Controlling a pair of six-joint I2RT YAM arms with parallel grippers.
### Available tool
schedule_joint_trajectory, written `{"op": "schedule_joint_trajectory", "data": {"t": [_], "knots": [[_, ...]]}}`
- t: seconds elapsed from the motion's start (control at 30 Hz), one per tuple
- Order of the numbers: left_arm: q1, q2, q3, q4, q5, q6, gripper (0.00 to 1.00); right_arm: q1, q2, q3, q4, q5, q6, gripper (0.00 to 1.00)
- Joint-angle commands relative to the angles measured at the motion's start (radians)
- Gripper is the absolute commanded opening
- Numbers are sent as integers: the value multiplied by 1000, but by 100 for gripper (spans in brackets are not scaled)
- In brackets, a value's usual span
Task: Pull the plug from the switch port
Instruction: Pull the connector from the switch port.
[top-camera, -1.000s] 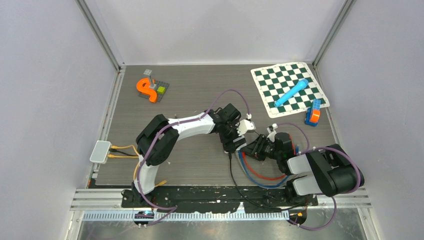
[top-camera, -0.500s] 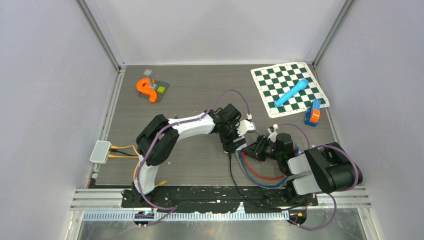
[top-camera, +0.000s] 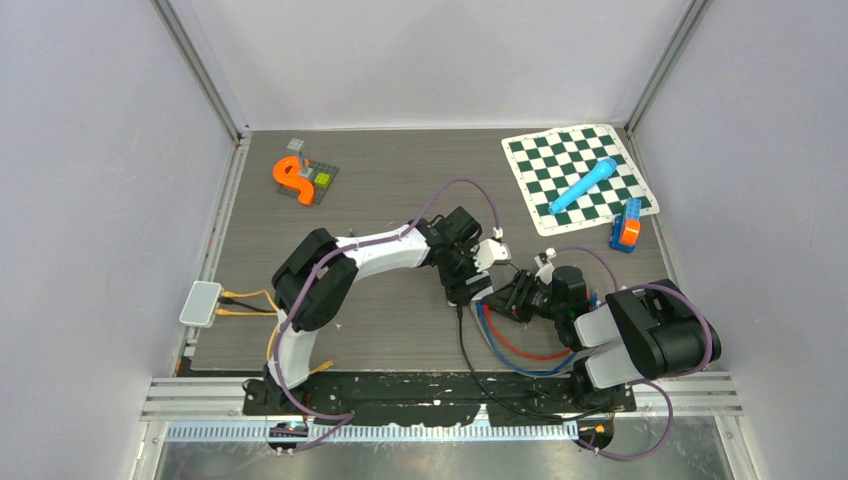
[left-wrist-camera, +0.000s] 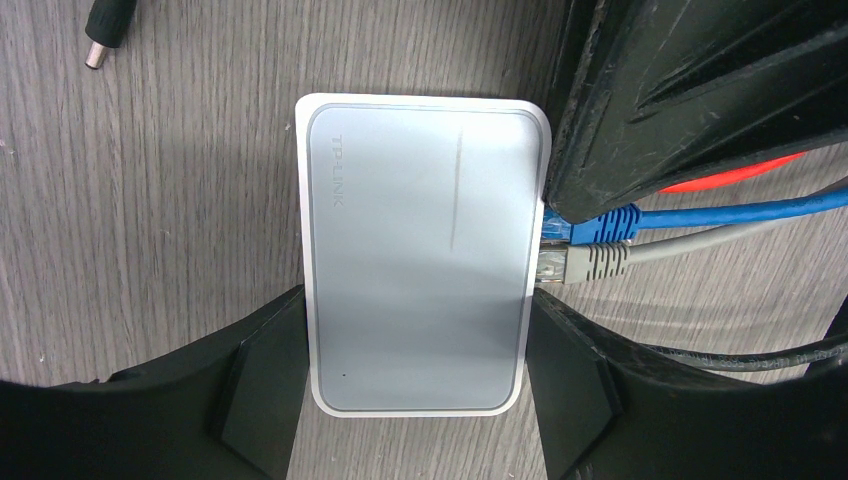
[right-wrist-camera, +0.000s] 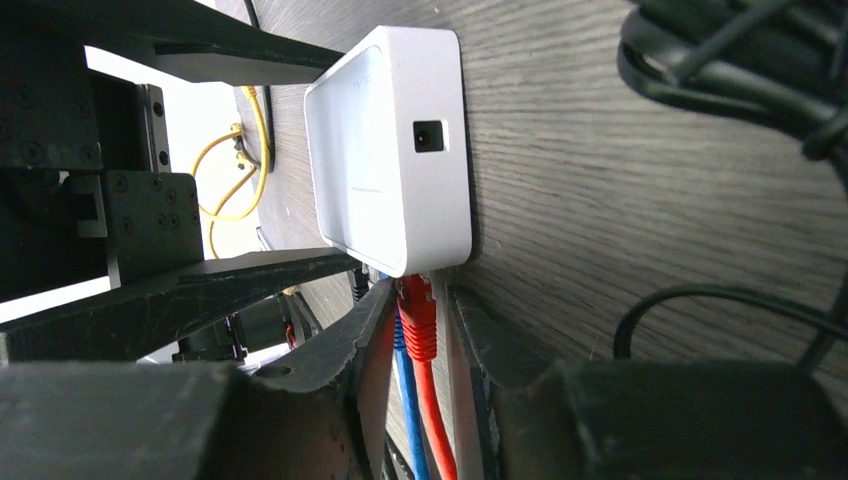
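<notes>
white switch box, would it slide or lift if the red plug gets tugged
The switch looks like a thin plastic shell, so probably light and apt to slide when the red plug is tugged. The left tool clamps its sides, which likely holds it. Its smooth case may slip.

Pale lilac walls (top-camera: 100, 150), aluminium corner posts (top-camera: 198, 70); dark wood-grain tabletop (top-camera: 400, 170), even light

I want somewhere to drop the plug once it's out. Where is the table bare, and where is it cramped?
Bare: the far strip between the orange toy and the checkered mat. Cramped: around the network switch, where left gripper and right gripper meet, with red cable, blue cable and grey cable trailing off.
</notes>
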Motion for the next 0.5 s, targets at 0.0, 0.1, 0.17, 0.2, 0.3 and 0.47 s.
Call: {"op": "schedule_joint_trajectory", "data": {"t": [0.0, 0.1, 0.17, 0.2, 0.3, 0.47], "knots": [[2, -24, 3, -5, 38, -10, 59, -3, 22, -31, 16, 2, -30, 29], [2, -24, 5, -6, 40, -11, 59, -3, 29, -28, 27, -1, -25, 27], [2, -25, 4, -7, 41, -11, 59, -3, 34, -22, 36, -2, -18, 27], [2, -26, 3, -6, 42, -11, 59, -3, 36, -17, 37, -1, -14, 27], [2, -26, 1, -5, 44, -10, 59, -3, 39, -9, 40, 7, 4, 28], [2, -26, 0, -10, 47, -11, 59, -3, 41, -2, 46, 34, 29, 29]]}}
